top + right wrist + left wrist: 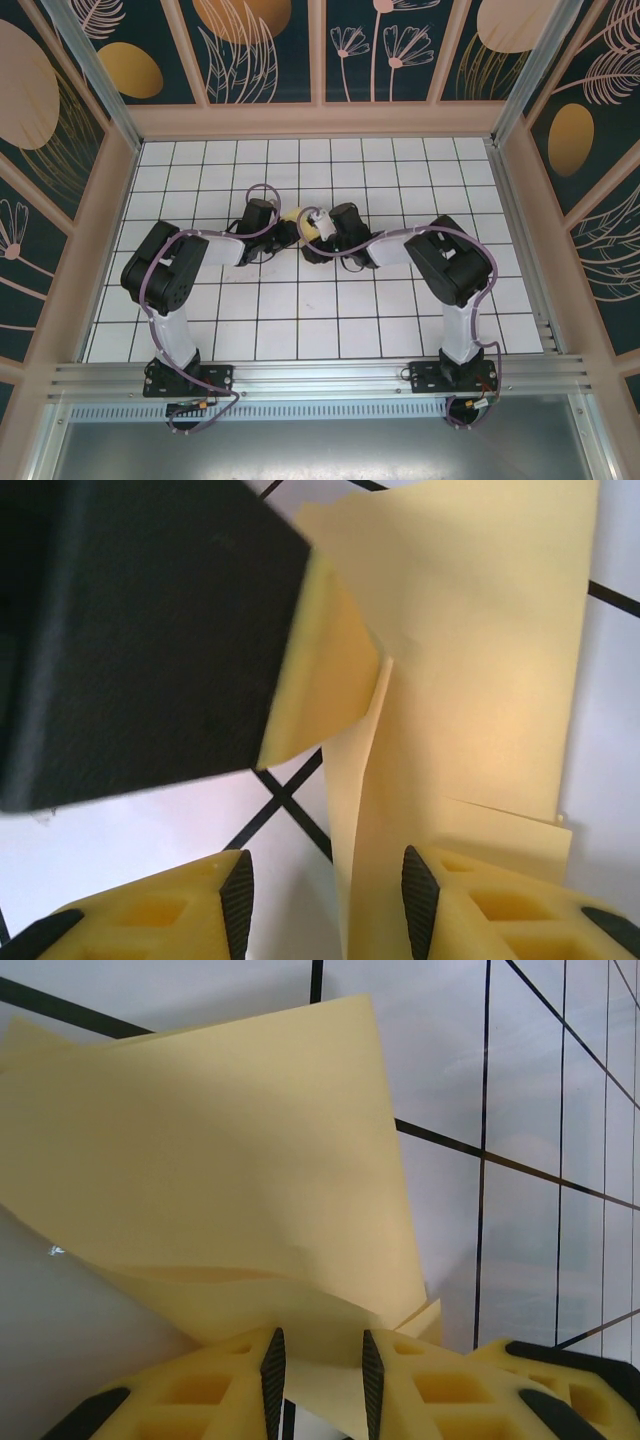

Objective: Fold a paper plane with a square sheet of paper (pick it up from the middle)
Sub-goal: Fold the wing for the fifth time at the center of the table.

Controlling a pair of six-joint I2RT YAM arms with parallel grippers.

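The yellow sheet of paper point(220, 1160) is folded into overlapping layers and rests on the tiled table. A lower fold of it fills the gap between the pads of my left gripper point(322, 1380), which is part open. In the right wrist view the sheet point(480, 660) lies mostly flat, with one fold raised. One layer runs down between the fingers of my right gripper point(328, 900), which stand wide apart and open. The left gripper's black body point(130, 630) is close at the upper left. From above, both grippers point(288, 232) point(312, 238) meet mid-table, with a bit of paper point(293, 214) between them.
The white grid-tiled table point(330, 310) is walled by a wooden frame point(110, 200) on three sides. An aluminium rail point(320, 378) carries both arm bases at the near edge.
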